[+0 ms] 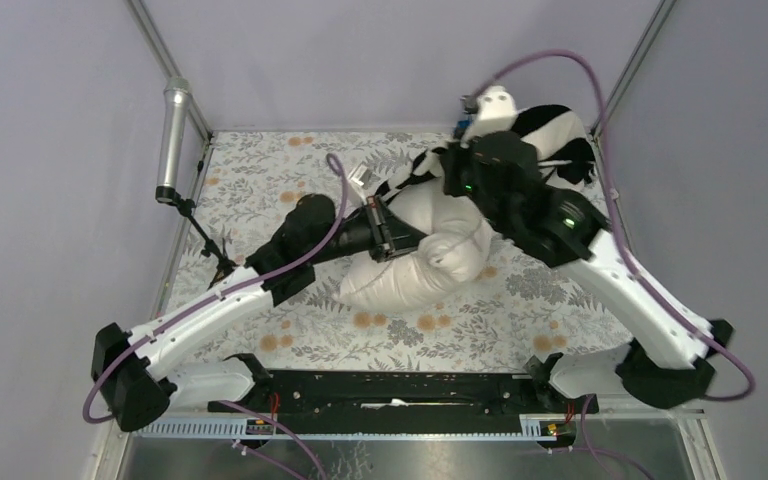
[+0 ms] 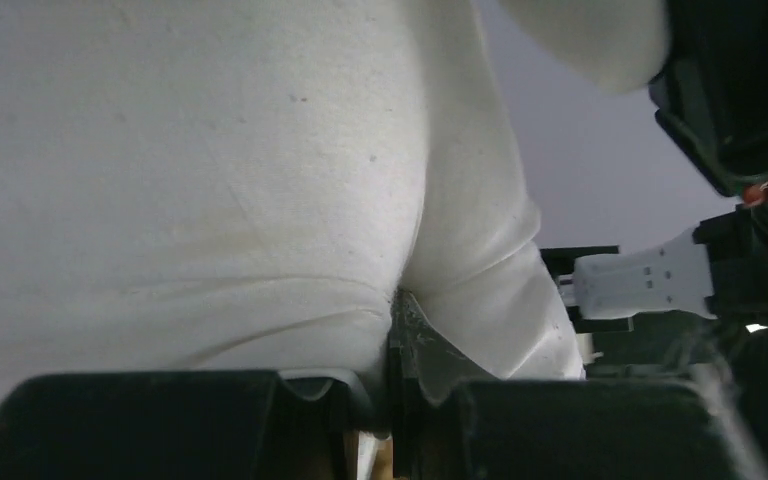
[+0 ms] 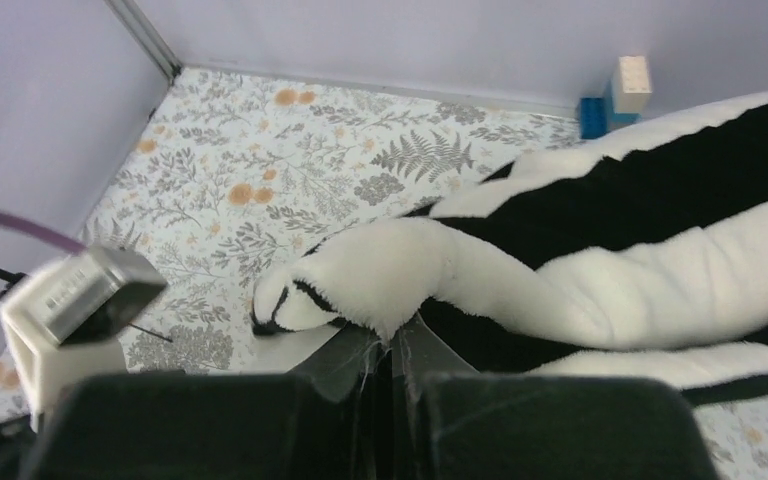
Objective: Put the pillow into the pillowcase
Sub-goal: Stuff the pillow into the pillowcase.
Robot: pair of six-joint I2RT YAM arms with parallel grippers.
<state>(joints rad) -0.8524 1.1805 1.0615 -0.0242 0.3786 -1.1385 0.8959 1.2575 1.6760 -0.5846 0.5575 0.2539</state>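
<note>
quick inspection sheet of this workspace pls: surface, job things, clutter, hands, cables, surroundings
surface: floral table covering, flat where visible
job's things: cream pillow mid-table, crumpled; striped pillowcase bunched at the far right
clutter: small blue-and-white block at the back edge
hands: left hand shut on a pillow fold; right hand shut on the pillowcase edge
cables: purple cables loop off both arms
surroundings: lilac walls; silver cylinder on a stand at the left edge

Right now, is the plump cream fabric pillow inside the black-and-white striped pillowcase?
Mostly out: cream pillow lies bare, striped pillowcase bunched beyond it.
</note>
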